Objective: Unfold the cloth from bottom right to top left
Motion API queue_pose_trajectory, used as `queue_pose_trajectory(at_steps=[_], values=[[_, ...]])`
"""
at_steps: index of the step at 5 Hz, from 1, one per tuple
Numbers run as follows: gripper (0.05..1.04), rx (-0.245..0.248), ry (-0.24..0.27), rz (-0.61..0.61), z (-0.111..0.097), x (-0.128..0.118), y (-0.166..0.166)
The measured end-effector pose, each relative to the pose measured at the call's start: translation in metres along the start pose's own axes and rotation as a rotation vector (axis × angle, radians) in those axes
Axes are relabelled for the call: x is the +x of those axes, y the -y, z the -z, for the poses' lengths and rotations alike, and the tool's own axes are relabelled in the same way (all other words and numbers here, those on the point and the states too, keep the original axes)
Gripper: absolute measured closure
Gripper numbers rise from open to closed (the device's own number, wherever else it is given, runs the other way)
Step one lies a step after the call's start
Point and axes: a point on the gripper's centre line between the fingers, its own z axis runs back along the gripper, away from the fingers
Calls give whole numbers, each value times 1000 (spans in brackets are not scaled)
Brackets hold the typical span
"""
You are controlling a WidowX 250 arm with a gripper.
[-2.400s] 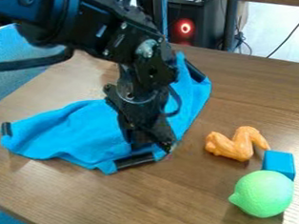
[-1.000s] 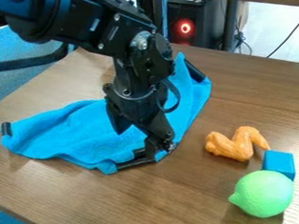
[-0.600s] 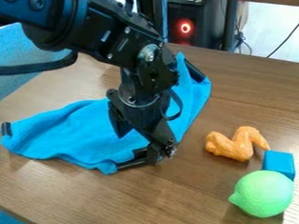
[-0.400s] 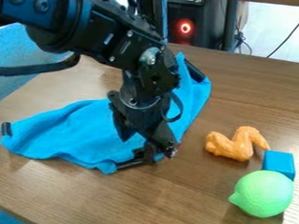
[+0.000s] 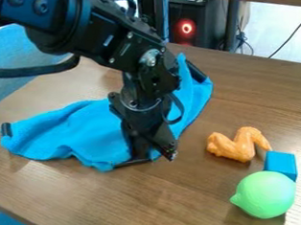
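Worktop [image 5: 203,202], wood-grained: bears the cloth and all that lies round it.

Arm [image 5: 103,35], black: comes in from the upper left of my view and passes over the cloth, elbow high, wrist bent so that its last joints drop steeply onto the near side.

Cloth [image 5: 90,130], blue, one: lies rucked on the worktop beneath the arm, one end toward the view's left, the other up behind the wrist. Should handle light, limp and not at all fragile; I expect it to sag and refold if taken mid-panel. Best hold, I judge: the near lower-right corner, one layer, just beside its dark strip, then lift and carry toward the far left.

Hand [image 5: 157,157], two-fingered: tips down at the cloth's near lower-right edge, fingers a little apart, blue fabric showing between them. I see no firm grip.

Green toy fruit [image 5: 266,193], one: right of the cloth and nearer the camera.

Orange toy wing [image 5: 235,145], one: right of the cloth, apart from it.

Blue block [image 5: 281,163], one: farther right of the cloth than the wing.

Dark strip [image 5: 134,162]: along the cloth's near edge, probably stiffer than the fabric.
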Motion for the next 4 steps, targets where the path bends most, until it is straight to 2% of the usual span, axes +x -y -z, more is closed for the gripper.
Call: queue_pose_trajectory(at_steps=[1, 2, 3, 4], values=[[1022, -7, 24, -7, -9, 2, -2], [1033, -14, 26, -25, -14, 0, -7], [1033, -28, 46, -87, -26, 6, -23], [1033, -39, 44, -151, -38, 15, -43]])
